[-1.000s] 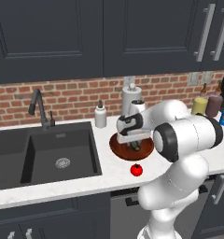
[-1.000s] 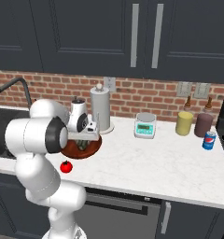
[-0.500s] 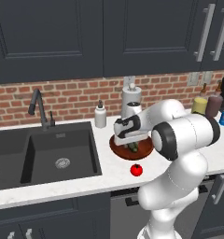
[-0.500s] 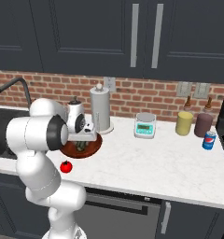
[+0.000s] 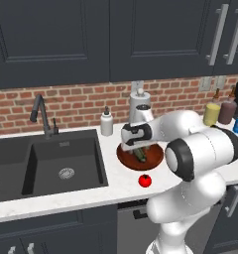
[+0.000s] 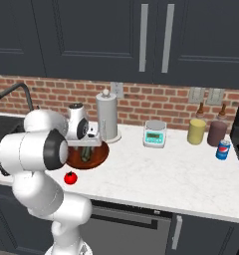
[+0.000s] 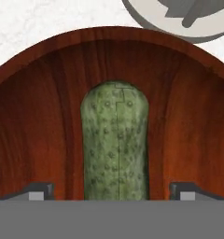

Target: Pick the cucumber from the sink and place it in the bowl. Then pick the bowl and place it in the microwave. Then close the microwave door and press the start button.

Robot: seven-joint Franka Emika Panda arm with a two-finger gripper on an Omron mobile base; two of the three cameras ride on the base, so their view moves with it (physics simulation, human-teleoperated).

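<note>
The gripper [image 7: 112, 190] hangs just above the bowl [image 7: 34, 116], its jaws spread wide and holding nothing; in the hand view the two fingertips [image 7: 38, 190] stand well apart on either side of the cucumber [image 7: 115, 144], clear of it. The cucumber lies in the middle of the bowl's floor, one rounded end pointing toward the far rim. From the left base view the bowl [image 5: 154, 158] sits on the white counter [image 5: 81, 194] just right of the sink [image 5: 46, 163], in front of a paper towel roll [image 5: 140, 105], with the gripper [image 5: 137, 148] low over it and the cucumber [image 5: 140, 155] showing as a dark green bit inside. A tomato [image 5: 145, 180] rests on the counter just in front of the bowl, apart from it. In the right base view the bowl [image 6: 97, 156] and cucumber [image 6: 86, 153] lie under the hand [image 6: 87, 143], the tomato [image 6: 70, 177] nearer the counter edge, and a small scale [image 6: 155, 134] stands further right.
</note>
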